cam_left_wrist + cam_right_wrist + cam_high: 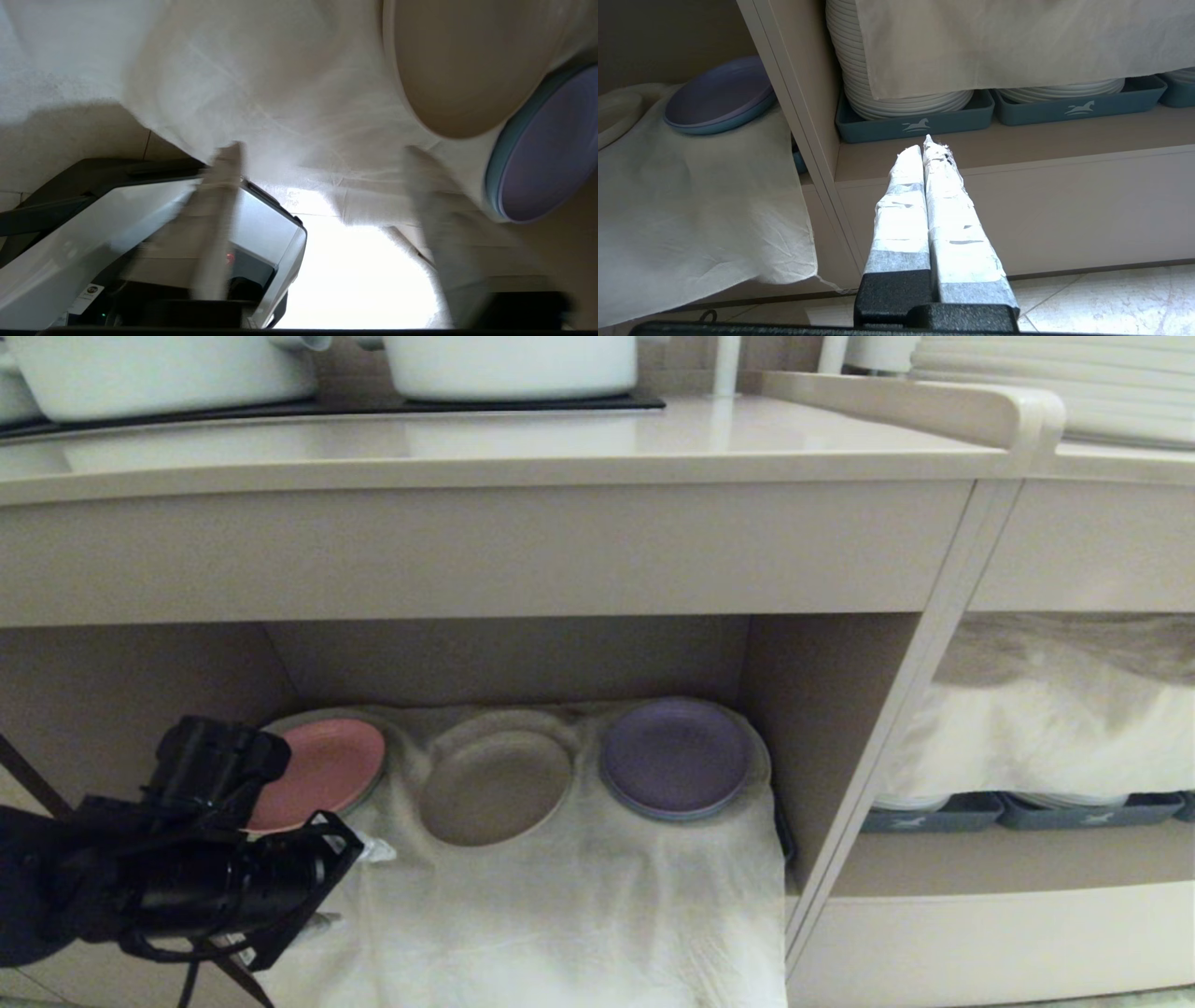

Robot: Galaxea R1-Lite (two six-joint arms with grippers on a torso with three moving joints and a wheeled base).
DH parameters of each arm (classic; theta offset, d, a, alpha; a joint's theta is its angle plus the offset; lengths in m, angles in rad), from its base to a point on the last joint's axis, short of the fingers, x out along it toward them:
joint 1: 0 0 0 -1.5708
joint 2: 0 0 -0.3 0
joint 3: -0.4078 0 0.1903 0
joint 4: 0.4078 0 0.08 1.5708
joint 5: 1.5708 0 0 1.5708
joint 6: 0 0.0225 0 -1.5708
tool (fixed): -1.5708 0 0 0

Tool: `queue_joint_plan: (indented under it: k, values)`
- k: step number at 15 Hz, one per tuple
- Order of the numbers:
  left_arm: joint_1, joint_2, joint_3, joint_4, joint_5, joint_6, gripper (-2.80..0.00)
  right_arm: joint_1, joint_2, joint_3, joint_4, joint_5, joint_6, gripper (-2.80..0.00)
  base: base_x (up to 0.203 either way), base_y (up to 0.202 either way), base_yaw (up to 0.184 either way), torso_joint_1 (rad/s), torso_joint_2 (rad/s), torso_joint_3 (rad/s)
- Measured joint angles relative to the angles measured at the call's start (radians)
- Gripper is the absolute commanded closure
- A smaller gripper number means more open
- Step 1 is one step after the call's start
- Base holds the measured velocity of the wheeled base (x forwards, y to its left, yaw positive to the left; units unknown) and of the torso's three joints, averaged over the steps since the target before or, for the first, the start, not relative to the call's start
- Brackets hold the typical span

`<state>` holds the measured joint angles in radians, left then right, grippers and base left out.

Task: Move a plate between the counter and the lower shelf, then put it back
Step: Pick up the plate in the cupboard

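Observation:
The small cream-beige plate [495, 786] lies on the white cloth [560, 915] in the lower shelf [513, 663], between a pink plate [327, 770] and a purple one [674, 758]. The pale counter [467, 453] runs above the niche. My left gripper [350, 887] hangs low at the shelf's front left, short of the plate. In the left wrist view its blurred fingers [219, 186] stand apart with nothing between them, so the left gripper [322, 154] is open over the cloth, and the plate [467, 60] lies beyond them. My right gripper [927, 144] is shut and holds nothing.
White pots [509, 364] stand on a black panel on the counter. To the right, a wider niche holds blue-grey trays [915, 123] with stacked white plates under a cloth. A beige upright [887, 756] divides the two niches. Tiled floor [1111, 298] lies below.

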<state>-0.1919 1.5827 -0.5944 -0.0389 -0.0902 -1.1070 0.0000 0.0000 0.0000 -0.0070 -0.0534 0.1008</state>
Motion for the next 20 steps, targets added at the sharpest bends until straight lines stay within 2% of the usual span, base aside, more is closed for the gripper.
queue_joint_plan:
  k: [6,14,17,20]
  values:
    - [-0.001,-0.093,0.031,0.061,-0.007,0.008,0.0,0.0,0.0,0.0,0.0,0.0,0.0,0.0,0.0,0.0,0.0,0.0,0.0,0.0]
    - [-0.027,-0.295,0.086,0.185,-0.01,0.098,0.0,0.0,0.0,0.0,0.0,0.0,0.0,0.0,0.0,0.0,0.0,0.0,0.0,0.0]
    - [-0.057,-0.401,0.093,0.248,-0.004,0.185,0.0,0.0,0.0,0.0,0.0,0.0,0.0,0.0,0.0,0.0,0.0,0.0,0.0,0.0]
    - [-0.068,-0.509,0.094,0.298,0.017,0.328,0.0,0.0,0.0,0.0,0.0,0.0,0.0,0.0,0.0,0.0,0.0,0.0,0.0,0.0]
